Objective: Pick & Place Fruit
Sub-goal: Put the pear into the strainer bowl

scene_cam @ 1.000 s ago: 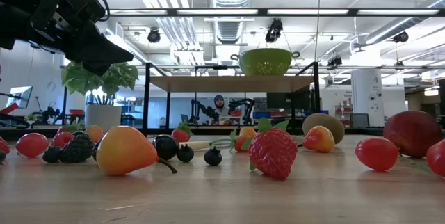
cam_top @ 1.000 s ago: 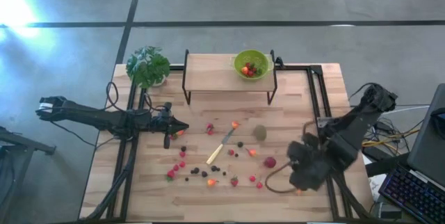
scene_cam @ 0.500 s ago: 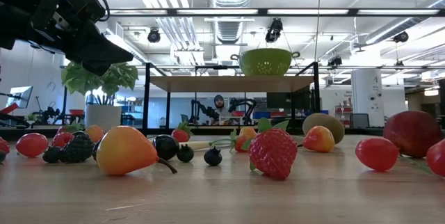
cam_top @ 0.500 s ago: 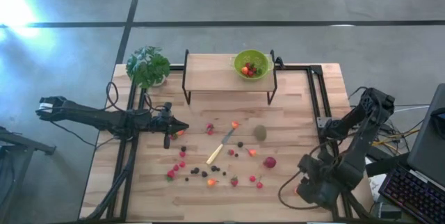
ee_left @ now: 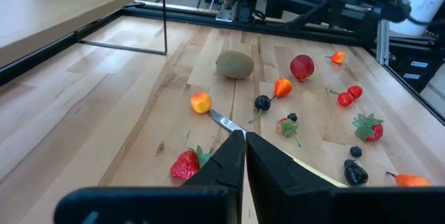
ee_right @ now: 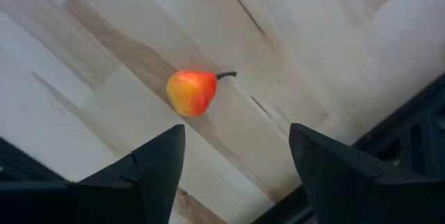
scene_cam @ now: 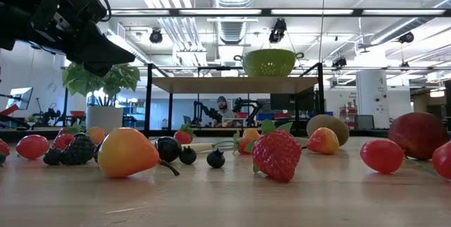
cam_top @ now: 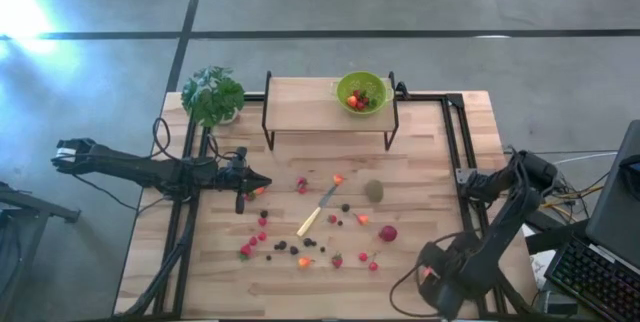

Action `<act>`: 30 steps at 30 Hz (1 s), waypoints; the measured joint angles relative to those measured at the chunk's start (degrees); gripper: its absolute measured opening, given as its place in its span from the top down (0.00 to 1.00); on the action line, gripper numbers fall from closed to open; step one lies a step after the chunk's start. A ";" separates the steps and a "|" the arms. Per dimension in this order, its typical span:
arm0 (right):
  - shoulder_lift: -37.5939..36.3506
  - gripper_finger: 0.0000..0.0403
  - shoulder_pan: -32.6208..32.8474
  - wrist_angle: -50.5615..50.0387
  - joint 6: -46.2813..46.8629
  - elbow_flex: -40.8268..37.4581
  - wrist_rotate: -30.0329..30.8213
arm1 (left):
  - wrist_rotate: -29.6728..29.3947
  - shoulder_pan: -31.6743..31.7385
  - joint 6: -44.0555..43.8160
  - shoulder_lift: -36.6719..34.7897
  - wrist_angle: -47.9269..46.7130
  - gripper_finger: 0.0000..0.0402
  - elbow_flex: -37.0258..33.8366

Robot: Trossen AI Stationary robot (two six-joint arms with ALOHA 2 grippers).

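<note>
At the table's near right corner, the right pincer (ee_right: 236,161) hangs over the wood with its fingers spread wide, holding nothing; a red-yellow pear-like fruit (ee_right: 191,92) lies on the table (cam_top: 330,282) just beyond the fingertips, untouched. Farther in, the fruit (cam_top: 310,232) lies scattered across the middle of the table around a pale-handled knife (cam_top: 318,210). The left pincer (cam_top: 262,188) hovers at the scatter's left edge, pressed together and empty. Farthest back, a green bowl (cam_top: 361,92) sits on a raised shelf (cam_top: 300,107).
</note>
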 joint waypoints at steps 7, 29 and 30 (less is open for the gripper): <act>3.60 0.34 -0.04 0.25 0.01 1.46 -0.31 | 0.00 0.00 0.00 -0.02 0.01 0.95 0.01; 7.84 0.40 -0.04 4.96 -0.44 1.23 5.28 | 0.00 0.00 0.01 0.00 0.01 0.95 0.02; 7.97 0.39 -0.04 5.24 -0.46 1.16 5.25 | 0.00 0.01 0.00 -0.02 -0.01 0.95 0.02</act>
